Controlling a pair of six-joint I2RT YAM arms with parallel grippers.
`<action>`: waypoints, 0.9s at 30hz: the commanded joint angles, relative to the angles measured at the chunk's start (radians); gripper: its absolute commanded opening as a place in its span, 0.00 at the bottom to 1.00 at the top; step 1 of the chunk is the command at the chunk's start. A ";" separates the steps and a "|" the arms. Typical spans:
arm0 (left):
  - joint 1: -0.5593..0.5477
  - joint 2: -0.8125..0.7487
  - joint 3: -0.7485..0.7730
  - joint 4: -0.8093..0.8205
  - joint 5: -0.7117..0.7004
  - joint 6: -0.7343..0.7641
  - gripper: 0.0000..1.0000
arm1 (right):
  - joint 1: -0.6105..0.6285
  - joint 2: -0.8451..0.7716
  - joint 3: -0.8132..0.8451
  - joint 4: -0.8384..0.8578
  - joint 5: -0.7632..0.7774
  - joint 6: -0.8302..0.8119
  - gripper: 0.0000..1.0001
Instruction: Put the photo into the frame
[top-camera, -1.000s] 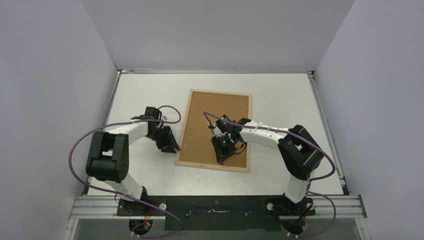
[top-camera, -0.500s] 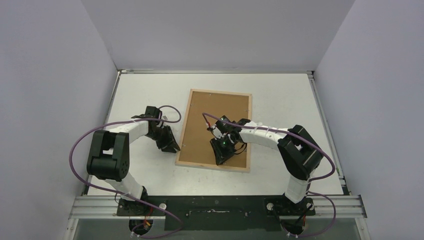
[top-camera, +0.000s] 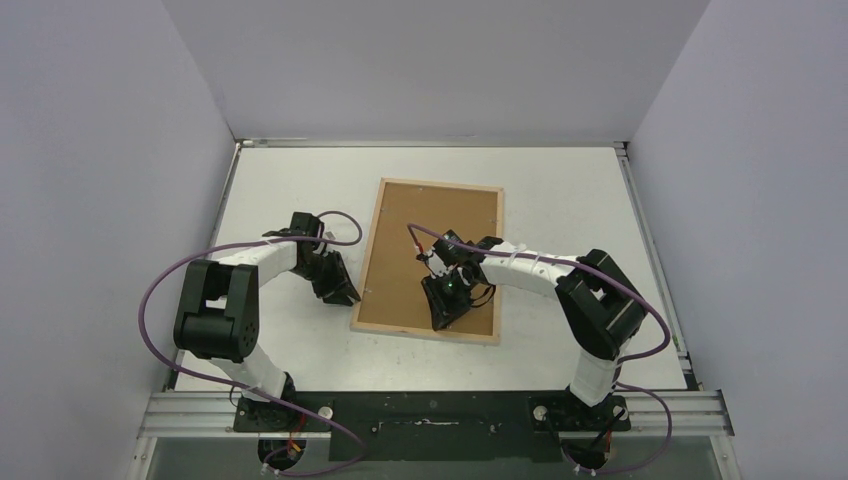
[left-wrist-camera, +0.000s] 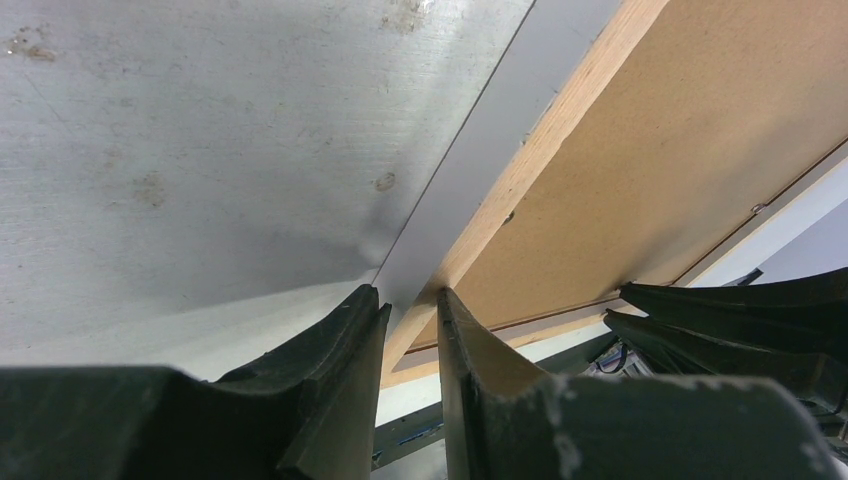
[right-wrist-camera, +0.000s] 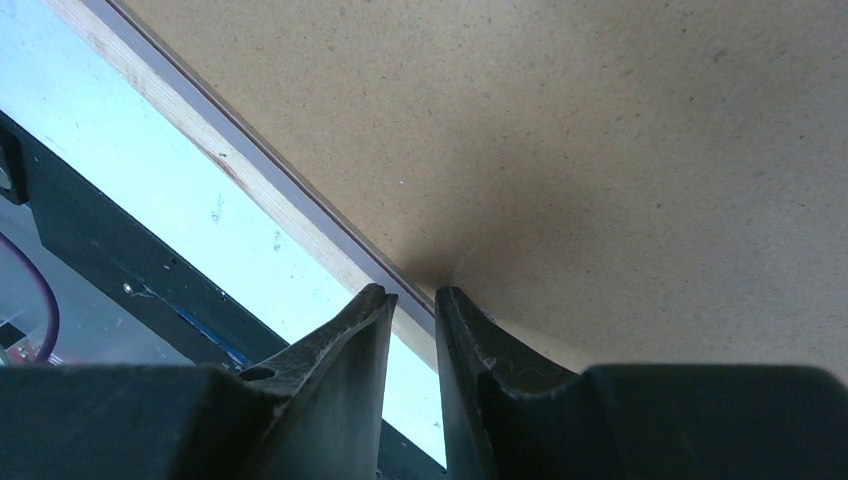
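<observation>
The frame (top-camera: 440, 183) lies back up on the table, its pale wood rails around a brown backing board (top-camera: 425, 230). The photo is hidden. My left gripper (top-camera: 350, 296) points down at the frame's left rail (left-wrist-camera: 540, 150) near the near-left corner. Its jaws are narrowly open, one tip on the table side and one at the rail's inner edge (left-wrist-camera: 408, 292). My right gripper (top-camera: 443, 318) stands on the board (right-wrist-camera: 550, 130) by the near rail (right-wrist-camera: 250, 180). It is narrowly open (right-wrist-camera: 413, 292) with the rail's inner edge between its fingers.
White table (top-camera: 280, 190) with grey walls on three sides. A metal rail and the black arm bases (top-camera: 430, 415) run along the near edge. The right gripper's black fingers (left-wrist-camera: 740, 310) show at the right of the left wrist view.
</observation>
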 joint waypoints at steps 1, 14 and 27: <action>-0.008 0.034 -0.005 -0.016 -0.083 0.016 0.24 | -0.007 -0.020 0.002 -0.007 0.031 0.007 0.26; -0.008 0.020 -0.027 0.002 -0.072 0.016 0.24 | 0.028 -0.128 -0.018 0.130 0.100 0.032 0.30; -0.007 0.032 -0.028 -0.013 -0.072 0.030 0.24 | 0.127 -0.172 -0.116 0.208 0.262 -0.004 0.29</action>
